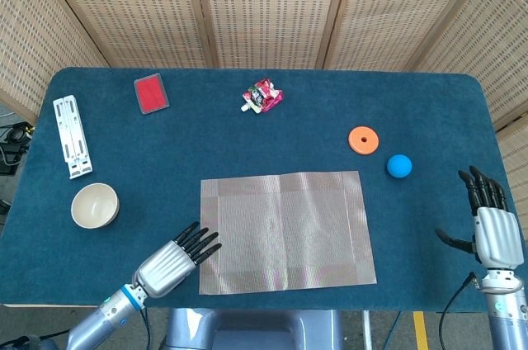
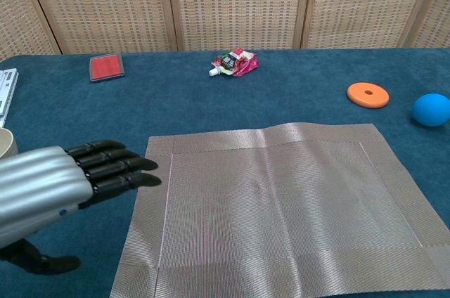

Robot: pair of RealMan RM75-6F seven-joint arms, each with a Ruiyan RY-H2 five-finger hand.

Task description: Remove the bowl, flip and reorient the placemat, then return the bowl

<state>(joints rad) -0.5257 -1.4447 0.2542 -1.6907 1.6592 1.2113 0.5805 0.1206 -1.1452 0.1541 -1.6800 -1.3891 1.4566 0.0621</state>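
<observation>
With the placemat (image 1: 285, 230) flat mid-worktop and the bowl (image 1: 94, 205) well off to its left, the left hand (image 1: 167, 263), fingers spread and empty, could knock or fumble the bowl's rim when reaching.

The chest view cuts off the mat's (image 2: 281, 206) front edge and most of the bowl (image 2: 5, 145). The print on the pink packet (image 1: 262, 96) is too small to read.

Left hand (image 1: 169, 261) flat, fingers extended, empty; right hand (image 1: 490, 226) level, pointing forward, fingers spread.
</observation>
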